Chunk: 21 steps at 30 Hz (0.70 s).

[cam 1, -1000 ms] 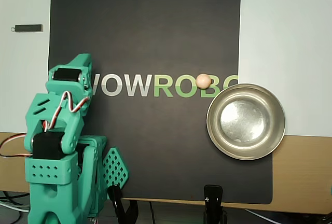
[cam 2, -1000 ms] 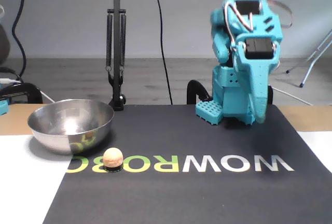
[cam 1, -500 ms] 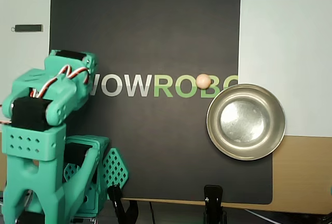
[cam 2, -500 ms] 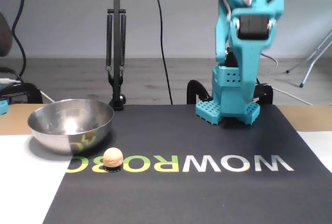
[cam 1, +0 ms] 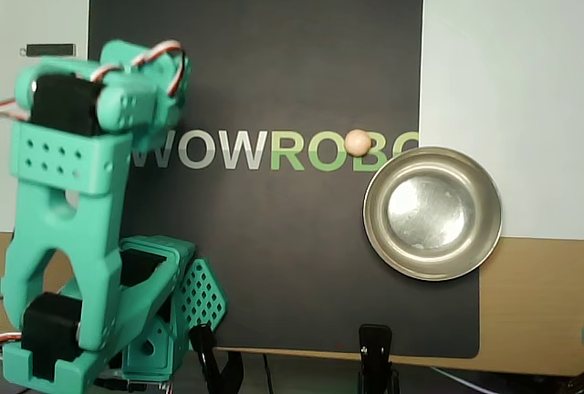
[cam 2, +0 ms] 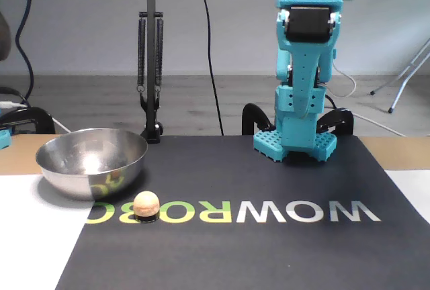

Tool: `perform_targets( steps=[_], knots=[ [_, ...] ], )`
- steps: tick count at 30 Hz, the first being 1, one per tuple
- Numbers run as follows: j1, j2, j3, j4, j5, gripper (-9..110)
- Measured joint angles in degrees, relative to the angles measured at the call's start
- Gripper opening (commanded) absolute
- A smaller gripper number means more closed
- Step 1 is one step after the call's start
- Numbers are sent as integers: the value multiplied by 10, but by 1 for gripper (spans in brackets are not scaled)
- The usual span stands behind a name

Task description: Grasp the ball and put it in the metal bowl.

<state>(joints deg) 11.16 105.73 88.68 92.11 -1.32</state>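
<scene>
In the overhead view, the teal arm (cam 1: pixel 82 230) is occupying the left side, folded over the left edge of the black mat (cam 1: pixel 274 47). Its links are covering the end effector, so whether the gripper is standing wide, narrow or holding anything cannot be told; the fixed view is not showing the fingertips either.

Moving right, white and green lettering (cam 1: pixel 228 150) is running across the middle of the mat. The ball (cam 1: pixel 358 142) is sitting on the green letters, right of centre, free of the arm and well apart from it. The metal bowl (cam 1: pixel 432 213) is lying just beside the ball, to its right and nearer the bottom edge, straddling the mat's right border and resting partly on a white sheet (cam 1: pixel 502 66). Bare brown tabletop (cam 1: pixel 534 303) is showing at the lower right. Two black clamps (cam 1: pixel 376 357) are gripping the mat's bottom edge.

In the fixed view the order is reversing: bowl (cam 2: pixel 91 161) at left, ball (cam 2: pixel 146 205) just in front of it on the lettering, arm base (cam 2: pixel 295 143) at the far right of the mat. Behind, a sprung lamp stand (cam 2: pixel 150 68) is rising, cables are hanging, and a grey wall (cam 2: pixel 80 15) is closing the room above a wooden floor (cam 2: pixel 201 102).
</scene>
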Motion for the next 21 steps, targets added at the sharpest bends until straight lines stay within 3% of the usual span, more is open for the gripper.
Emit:
perform_targets(
  steps=[10, 21],
  knots=[
    [28, -121, -94, 25, -18, 0],
    [67, -171, -99, 25, -232, 0]
  ],
)
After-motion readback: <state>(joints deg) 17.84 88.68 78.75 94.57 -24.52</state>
